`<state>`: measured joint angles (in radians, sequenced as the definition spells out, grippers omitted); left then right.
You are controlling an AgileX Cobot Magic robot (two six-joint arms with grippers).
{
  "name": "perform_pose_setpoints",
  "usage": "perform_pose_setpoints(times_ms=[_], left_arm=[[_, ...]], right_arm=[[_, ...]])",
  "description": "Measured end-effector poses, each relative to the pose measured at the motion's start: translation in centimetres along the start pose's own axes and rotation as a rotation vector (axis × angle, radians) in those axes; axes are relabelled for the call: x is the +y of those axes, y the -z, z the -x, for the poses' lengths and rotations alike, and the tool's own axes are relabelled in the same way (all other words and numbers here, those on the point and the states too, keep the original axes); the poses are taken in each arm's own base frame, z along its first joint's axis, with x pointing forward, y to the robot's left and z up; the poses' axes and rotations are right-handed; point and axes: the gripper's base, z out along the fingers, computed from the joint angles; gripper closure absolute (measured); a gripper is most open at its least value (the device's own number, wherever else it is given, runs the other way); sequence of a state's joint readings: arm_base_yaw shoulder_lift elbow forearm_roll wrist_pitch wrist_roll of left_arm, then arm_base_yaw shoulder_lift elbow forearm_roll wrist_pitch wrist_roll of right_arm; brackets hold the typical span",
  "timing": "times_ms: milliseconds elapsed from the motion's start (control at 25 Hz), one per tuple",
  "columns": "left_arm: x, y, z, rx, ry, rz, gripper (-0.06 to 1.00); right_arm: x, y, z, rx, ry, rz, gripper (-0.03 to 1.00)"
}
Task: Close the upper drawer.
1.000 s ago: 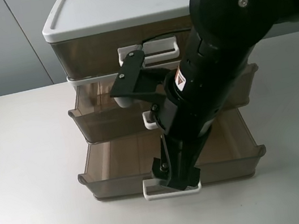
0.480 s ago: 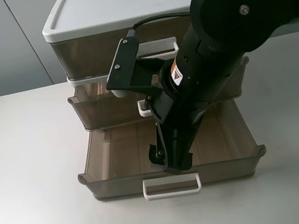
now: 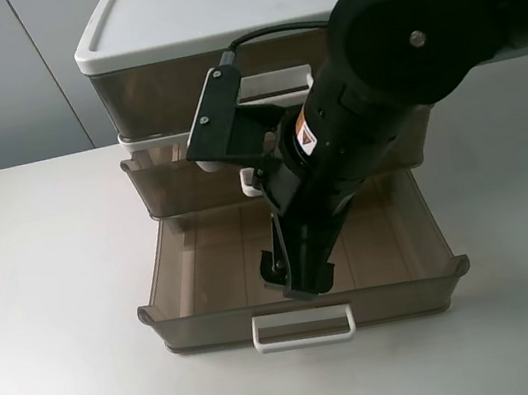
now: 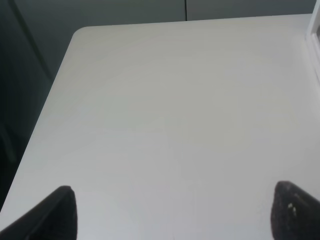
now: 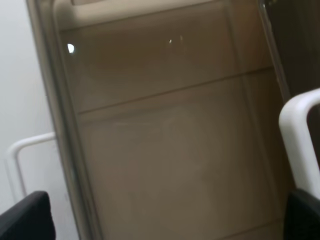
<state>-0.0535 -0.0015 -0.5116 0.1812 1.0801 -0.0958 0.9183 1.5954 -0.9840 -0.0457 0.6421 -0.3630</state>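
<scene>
A cabinet with a white lid point(image 3: 211, 3) holds three brown see-through drawers. The top drawer point(image 3: 156, 99) is shut. The upper of the two open drawers point(image 3: 175, 182) sticks out only a little; its white handle point(image 3: 252, 184) touches my right arm and shows in the right wrist view point(image 5: 300, 120). The bottom drawer point(image 3: 205, 268) is pulled far out. My right gripper point(image 3: 297, 275) is open and empty, pointing down over the bottom drawer's floor point(image 5: 165, 220). My left gripper point(image 4: 175, 220) is open and empty over bare table.
The bottom drawer's white handle point(image 3: 303, 326) juts toward the table's front edge and shows in the right wrist view point(image 5: 20, 155). The white table point(image 3: 47, 295) spreads on both sides of the cabinet. A grey wall stands behind.
The upper open drawer has slid back into the cabinet, pushed by my right arm, which moved back with it. The bottom drawer has not moved.
</scene>
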Motion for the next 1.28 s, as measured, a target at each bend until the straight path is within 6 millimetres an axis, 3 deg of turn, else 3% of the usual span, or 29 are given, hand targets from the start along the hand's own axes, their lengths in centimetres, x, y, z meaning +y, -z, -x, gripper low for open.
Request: perform_pose_setpoints(times_ms=[480, 1280], left_arm=[[0.0, 0.0, 0.0, 0.0, 0.0, 0.0, 0.2], [0.0, 0.0, 0.0, 0.0, 0.0, 0.0, 0.2]], right_arm=[[0.3, -0.4, 0.6, -0.001, 0.074, -0.103, 0.27], [0.9, -1.0, 0.8, 0.024, 0.099, -0.124, 0.27]])
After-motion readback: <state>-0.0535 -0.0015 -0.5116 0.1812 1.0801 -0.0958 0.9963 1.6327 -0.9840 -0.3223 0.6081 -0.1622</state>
